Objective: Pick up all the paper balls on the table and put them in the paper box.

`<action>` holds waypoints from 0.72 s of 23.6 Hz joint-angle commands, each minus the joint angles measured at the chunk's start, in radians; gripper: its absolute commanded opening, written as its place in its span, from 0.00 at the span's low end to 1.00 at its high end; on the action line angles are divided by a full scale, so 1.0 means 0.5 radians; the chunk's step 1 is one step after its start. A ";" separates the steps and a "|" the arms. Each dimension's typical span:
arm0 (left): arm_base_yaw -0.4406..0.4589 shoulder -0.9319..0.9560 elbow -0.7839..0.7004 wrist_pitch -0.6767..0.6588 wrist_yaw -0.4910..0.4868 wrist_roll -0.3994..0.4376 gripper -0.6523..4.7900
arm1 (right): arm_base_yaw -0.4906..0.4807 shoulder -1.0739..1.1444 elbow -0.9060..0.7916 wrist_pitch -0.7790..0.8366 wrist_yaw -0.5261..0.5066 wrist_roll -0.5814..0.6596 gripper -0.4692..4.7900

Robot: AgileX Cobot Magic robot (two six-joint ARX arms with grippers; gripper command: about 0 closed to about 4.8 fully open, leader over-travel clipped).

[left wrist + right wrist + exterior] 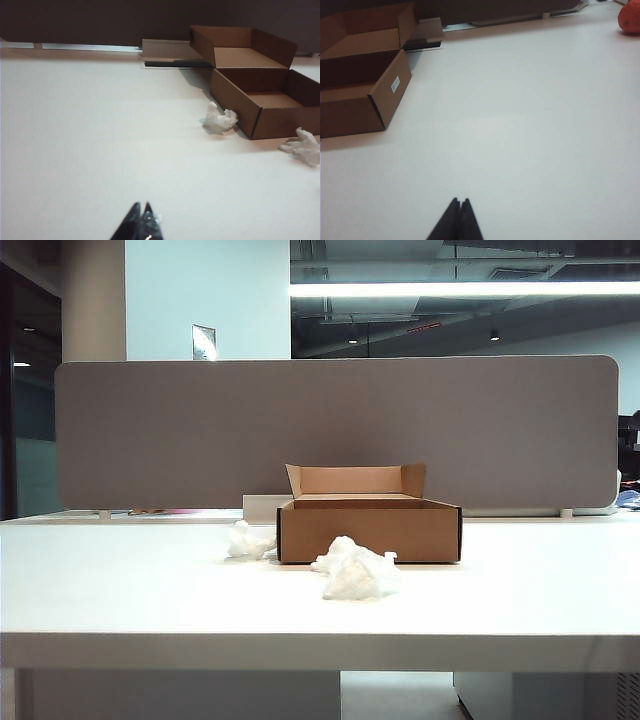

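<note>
Left tool [140, 212] closed, empty, over bare bench [100, 140]. Right tool [459, 207] same. Paper box [370, 528] mid-bench, flap up on its far side. Smaller paper ball [218, 120] touching its left wall; larger paper ball [355, 568] just in front, toward the near edge.
</note>
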 commanded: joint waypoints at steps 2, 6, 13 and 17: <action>0.001 0.002 0.006 0.021 -0.008 0.013 0.11 | 0.000 -0.004 -0.006 0.034 0.004 -0.002 0.07; 0.001 0.002 0.006 0.063 -0.425 0.016 0.11 | 0.000 -0.004 -0.006 0.034 0.004 -0.002 0.07; 0.001 0.002 0.006 0.073 -0.524 0.015 0.11 | 0.000 -0.004 -0.006 0.036 0.002 -0.002 0.07; 0.001 0.002 0.010 0.123 -0.421 -0.028 0.11 | 0.000 -0.004 -0.006 0.038 -0.024 -0.003 0.07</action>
